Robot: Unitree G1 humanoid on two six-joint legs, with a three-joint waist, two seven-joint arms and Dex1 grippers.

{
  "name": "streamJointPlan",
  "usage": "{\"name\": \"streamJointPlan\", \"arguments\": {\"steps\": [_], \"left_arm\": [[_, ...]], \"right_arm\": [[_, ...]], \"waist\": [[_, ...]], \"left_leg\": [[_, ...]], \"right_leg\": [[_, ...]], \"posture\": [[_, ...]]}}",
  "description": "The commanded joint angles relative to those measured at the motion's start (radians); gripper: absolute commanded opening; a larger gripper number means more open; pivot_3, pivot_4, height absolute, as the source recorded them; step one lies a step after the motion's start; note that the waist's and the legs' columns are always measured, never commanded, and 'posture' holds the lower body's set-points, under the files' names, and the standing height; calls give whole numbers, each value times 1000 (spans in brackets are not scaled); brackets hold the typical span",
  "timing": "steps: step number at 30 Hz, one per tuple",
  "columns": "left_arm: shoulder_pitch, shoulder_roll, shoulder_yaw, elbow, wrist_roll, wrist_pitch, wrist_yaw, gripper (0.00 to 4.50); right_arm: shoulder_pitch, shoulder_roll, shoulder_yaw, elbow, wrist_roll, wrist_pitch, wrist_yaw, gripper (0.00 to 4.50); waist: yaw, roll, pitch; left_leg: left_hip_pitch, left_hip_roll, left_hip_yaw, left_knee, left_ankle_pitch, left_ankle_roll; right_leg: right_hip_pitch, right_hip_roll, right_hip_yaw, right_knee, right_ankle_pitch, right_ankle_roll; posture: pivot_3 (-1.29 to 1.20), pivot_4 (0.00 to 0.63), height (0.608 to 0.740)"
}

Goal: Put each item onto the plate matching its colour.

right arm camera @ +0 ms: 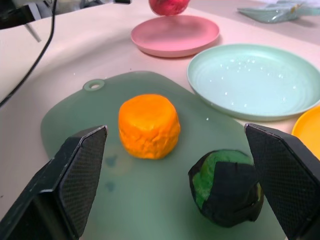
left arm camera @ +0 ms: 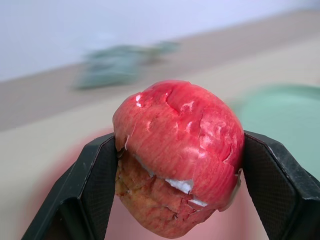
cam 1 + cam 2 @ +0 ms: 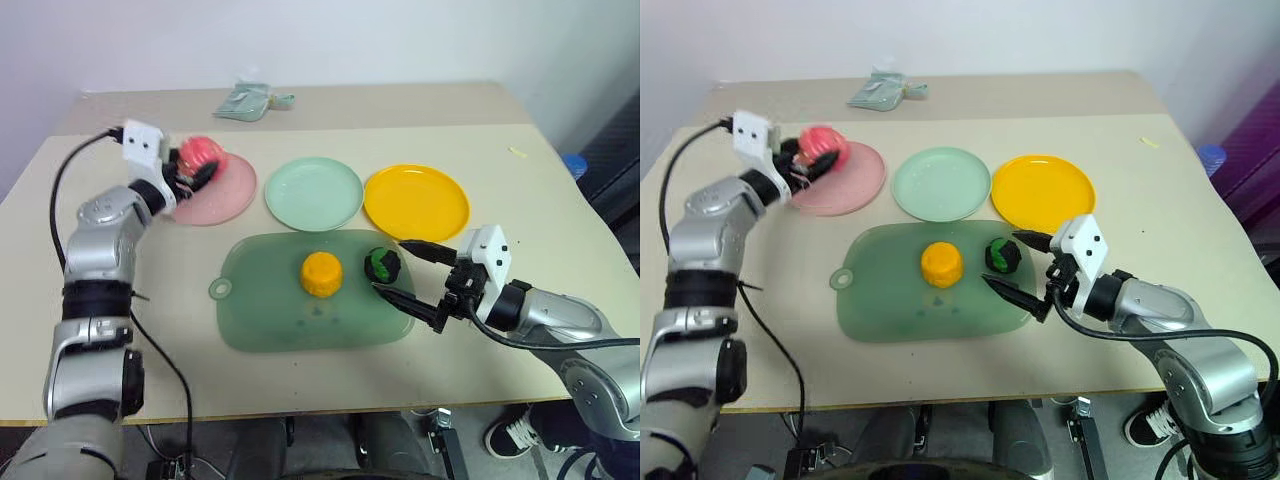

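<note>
My left gripper (image 3: 193,172) is shut on the pink-red apple-like item (image 3: 200,153). It holds the item just over the far left rim of the pink plate (image 3: 228,196). In the left wrist view both fingers (image 2: 90,195) press the apple's (image 2: 180,165) sides. The orange item (image 3: 322,274) and the dark green and black item (image 3: 382,264) lie on the translucent green board (image 3: 290,325). My right gripper (image 3: 389,266) stands open above the board, with the green item (image 1: 226,187) below and ahead of its fingertips, untouched. The mint plate (image 3: 313,193) and the yellow-orange plate (image 3: 416,201) are bare.
A pale teal cloth bundle (image 3: 250,102) lies at the table's far edge, behind the plates. The three plates stand in a row just beyond the board. A blue object (image 3: 574,165) shows off the table's right edge.
</note>
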Motion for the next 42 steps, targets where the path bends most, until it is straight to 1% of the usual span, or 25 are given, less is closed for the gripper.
{"name": "streamJointPlan", "arguments": {"steps": [1, 3, 5, 6, 8, 11, 15, 18, 22, 24, 26, 30, 36, 39, 41, 42], "left_arm": [[-80, -15, 1, 189, 61, -52, 98, 3104], [-116, -25, 5, 270, 68, -78, 105, 3104], [-137, -30, 12, 321, 71, -110, 111, 4104], [-145, -31, 16, 339, 69, -123, 107, 4449], [-149, -28, 41, 340, 43, -161, 83, 4449], [-117, -12, 96, 264, -10, -215, 41, 4449], [11, 25, 128, 46, -55, -260, -52, 4449], [210, 83, 119, -220, -101, -234, -188, 4449], [504, 155, 82, -562, -209, -104, -371, 4449], [646, 180, 66, -725, -259, -58, -438, 4449], [755, 200, 55, -845, -287, -21, -476, 4449], [867, 196, 54, -945, -291, -14, -489, 4449], [965, 180, 54, -1019, -310, -18, -503, 4449], [990, 178, 40, -1040, -308, -18, -507, 4500], [1003, 175, 30, -1043, -293, -29, -510, 4500], [1012, 170, 22, -1044, -283, -39, -512, 4500]], "right_arm": [[-33, 13, 3, -9, 15, -10, 7, 4500], [-41, 18, 5, -9, 17, -8, 6, 4500], [-43, 20, 6, -14, 17, -6, 4, 4500], [-43, 21, 6, -15, 16, -6, 3, 4500], [-45, 24, 8, -25, 17, -3, -5, 4500], [-56, 27, 23, -43, 16, 8, -18, 4500], [-113, 37, 86, -43, -7, 39, -46, 4500], [-187, 50, 184, -12, -60, 83, -72, 4500], [-284, 84, 328, 33, -181, 88, -100, 4500], [-326, 112, 385, 68, -228, 103, -119, 4500], [-348, 137, 415, 97, -251, 131, -133, 4500], [-375, 174, 439, 137, -271, 196, -149, 4500], [-398, 226, 463, 207, -307, 264, -168, 4500], [-399, 256, 449, 203, -304, 269, -167, 3654], [-405, 282, 411, 183, -289, 276, -179, 2742], [-411, 292, 376, 169, -273, 285, -184, 2601]], "waist": [[0, 0, 0], [1, 0, 0], [1, -1, 1], [2, -1, 1], [3, -1, 0], [1, -1, 1], [-9, -1, 0], [-12, -1, 0], [-4, -1, 0], [1, -1, 0], [7, -1, 0], [5, -1, 0], [-4, 0, 0], [-4, -1, 0], [-3, 0, 0], [-2, 0, 0]], "left_leg": [[0, 0, 0, 0, 0, 0], [0, 0, 0, 0, 0, 0], [-1, 0, 0, 0, 0, 0], [-1, 0, 0, 0, 0, 0], [-1, 0, 0, 0, 0, 0], [-1, 0, 0, 0, 0, 0], [-1, 1, 1, -1, 0, 0], [-1, 1, 2, -1, 0, -1], [-1, 3, 2, -2, 0, -1], [-1, 3, 2, -1, 0, -1], [-1, 3, 1, -1, 0, -1], [-1, 2, 0, -1, 0, -1], [0, 2, 1, -2, 0, -1], [0, 2, 1, -2, 0, -1], [0, 2, 1, -2, 0, 0], [0, 2, 1, -2, 0, -1]], "right_leg": [[0, 0, 0, 0, 0, 0], [0, 0, 0, 0, 0, 0], [-1, 0, 0, 0, 0, 0], [-1, 0, 0, 0, 0, 0], [-1, -1, 0, 0, 0, 0], [-1, -1, 0, 0, 0, 0], [-4, 0, 1, 1, 0, 0], [-4, -1, 2, 2, 0, 0], [-4, -2, 3, 2, 0, 0], [-4, -3, 2, 2, 0, 0], [-3, -4, 2, 1, 0, 0], [-2, -5, 1, 1, 0, -1], [-2, -2, 1, 1, 0, -1], [-2, -2, 1, 1, 0, -1], [-2, -2, 1, 1, 0, -1], [-2, -2, 1, 1, 0, -1]], "posture": [[0, 150, 740], [0, 150, 740], [0, 150, 740], [0, 150, 740], [0, 150, 740], [0, 150, 740], [0, 150, 740], [0, 150, 740], [0, 150, 740], [0, 150, 740], [0, 150, 740], [0, 150, 740], [0, 150, 740], [0, 150, 740], [0, 150, 740], [0, 150, 740]]}}
